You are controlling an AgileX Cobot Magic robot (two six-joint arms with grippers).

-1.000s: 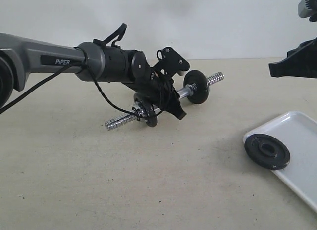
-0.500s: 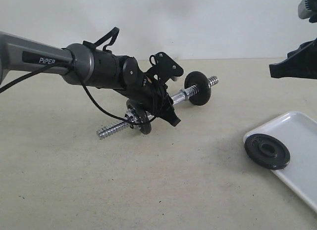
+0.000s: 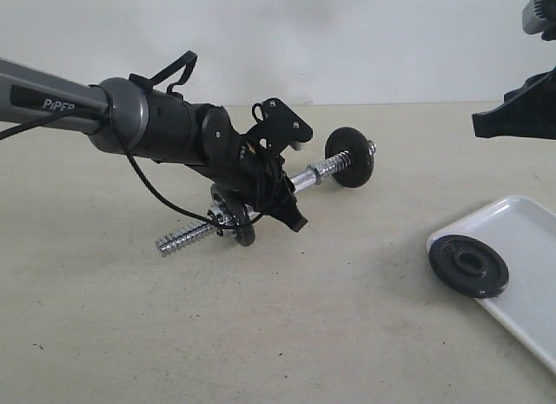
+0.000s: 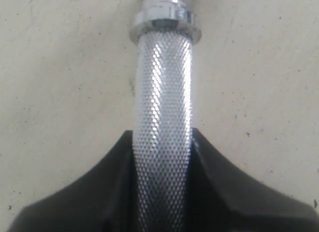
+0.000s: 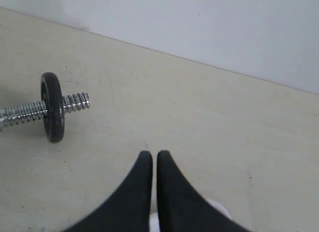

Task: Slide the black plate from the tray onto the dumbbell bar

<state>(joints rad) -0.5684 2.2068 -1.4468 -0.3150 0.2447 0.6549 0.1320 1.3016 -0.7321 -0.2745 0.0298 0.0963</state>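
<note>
- Exterior view: the black plate (image 3: pixel 468 265) lies flat in the lower right of the frame, hole facing up. It sits on the near left corner of the tray (image 3: pixel 521 215), and nothing is touching it.
- The right gripper (image 3: pixel 514 114) hangs in the upper right of the frame, above the plate and well clear of it. In the right wrist view the right gripper (image 5: pixel 150 155) has its jaws pressed together and holds nothing.
- The right gripper is much the nearer to the plate. The plate lies below it and slightly toward the frame's centre.
- The dumbbell bar (image 3: pixel 314 172) is left of centre, well apart from the tray. Its long axis runs from a threaded end (image 3: pixel 181 238) at lower left up to a far end at upper right.
- Two small black discs (image 3: pixel 352 157) sit inboard of the threads, one near each end.
- The left gripper (image 3: pixel 280 174) is clamped on the bar between the discs. In the left wrist view the cross-hatched shaft (image 4: pixel 162 92) runs between the two black fingers (image 4: pixel 234 192), which press it from both sides.
- My judgement: the next move is for the right gripper to open and come down on the plate's rim. The plate must then be turned on edge so its hole lines up with the upper-right threaded end, which points toward the tray side.
</note>
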